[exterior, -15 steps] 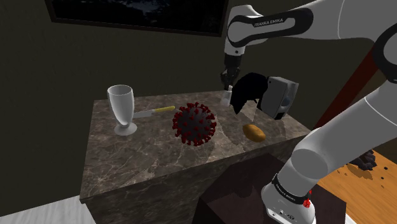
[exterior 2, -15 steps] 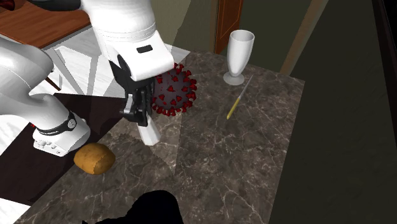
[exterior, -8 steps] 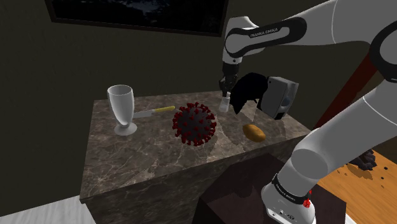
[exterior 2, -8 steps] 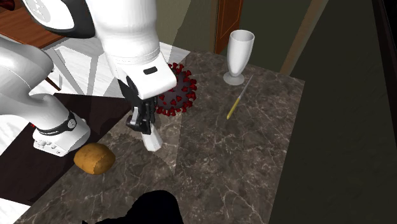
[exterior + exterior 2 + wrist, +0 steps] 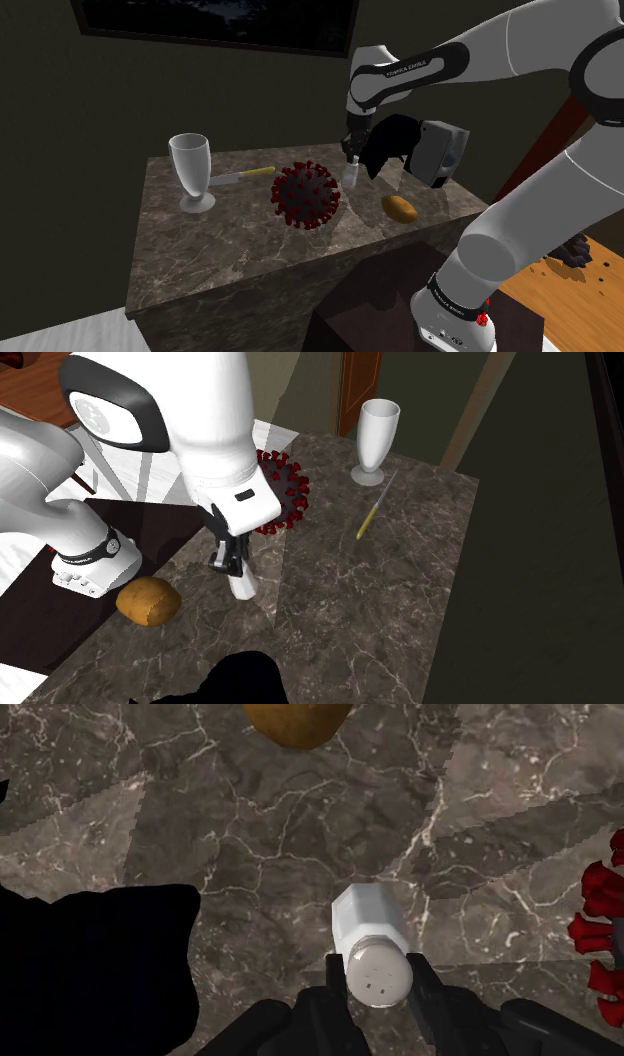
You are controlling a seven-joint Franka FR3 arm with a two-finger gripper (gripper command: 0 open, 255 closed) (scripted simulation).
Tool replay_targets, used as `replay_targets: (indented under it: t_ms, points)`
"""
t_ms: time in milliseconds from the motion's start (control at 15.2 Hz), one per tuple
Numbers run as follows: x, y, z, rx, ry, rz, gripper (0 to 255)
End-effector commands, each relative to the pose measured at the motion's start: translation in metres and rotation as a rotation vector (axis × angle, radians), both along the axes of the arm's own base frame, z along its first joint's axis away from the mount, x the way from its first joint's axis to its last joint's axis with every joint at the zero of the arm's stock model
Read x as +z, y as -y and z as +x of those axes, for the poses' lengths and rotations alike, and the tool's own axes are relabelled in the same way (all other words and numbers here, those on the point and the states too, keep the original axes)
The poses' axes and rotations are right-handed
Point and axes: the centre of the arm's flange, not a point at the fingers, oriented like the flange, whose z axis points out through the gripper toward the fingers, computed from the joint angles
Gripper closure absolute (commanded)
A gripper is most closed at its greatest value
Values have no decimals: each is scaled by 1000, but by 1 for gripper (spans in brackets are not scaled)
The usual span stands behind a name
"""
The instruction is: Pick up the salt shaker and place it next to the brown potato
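Fingers: the black gripper (image 5: pixel 378 978) is clamped on the white salt shaker (image 5: pixel 368 932), one finger (image 5: pixel 336 976) on each side of the perforated cap. That grip is plain from the wrist view.
Shaker, shoulder view: the shaker (image 5: pixel 351 177) hangs under the gripper (image 5: pixel 351 163), just beyond the red spiky ball (image 5: pixel 306 194) and up and to the left of the potato (image 5: pixel 400 208).
Shaker, second exterior view: the shaker (image 5: pixel 243 585) points down at the marble counter (image 5: pixel 400 612) beneath the gripper (image 5: pixel 228 559). I cannot tell whether its base touches the stone.
Potato: the brown potato (image 5: pixel 148 601) lies near the counter's edge, apart from the shaker. From the wrist, the potato (image 5: pixel 297 719) sits ahead of the shaker across bare marble (image 5: pixel 150 804).
Red ball: in the second exterior view the arm covers part of the ball (image 5: pixel 287 502). The wrist view catches some of its red spikes (image 5: pixel 598 924) off to one side.
Black shape: a flat black form (image 5: pixel 90 969) lies beside the gripper. In the shoulder view it (image 5: pixel 392 138) stands just to the right of the shaker.
Far end: a pale glass (image 5: pixel 191 172) and a yellow-handled utensil (image 5: pixel 248 175) sit well apart from the shaker. The second exterior view shows the glass (image 5: pixel 377 437) and utensil (image 5: pixel 374 509) too.
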Motion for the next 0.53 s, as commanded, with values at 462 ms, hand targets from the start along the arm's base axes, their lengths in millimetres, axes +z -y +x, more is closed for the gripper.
replay_targets:
  t_ms: [462]
  points:
    - [-42,0,0,0,1,0,255]
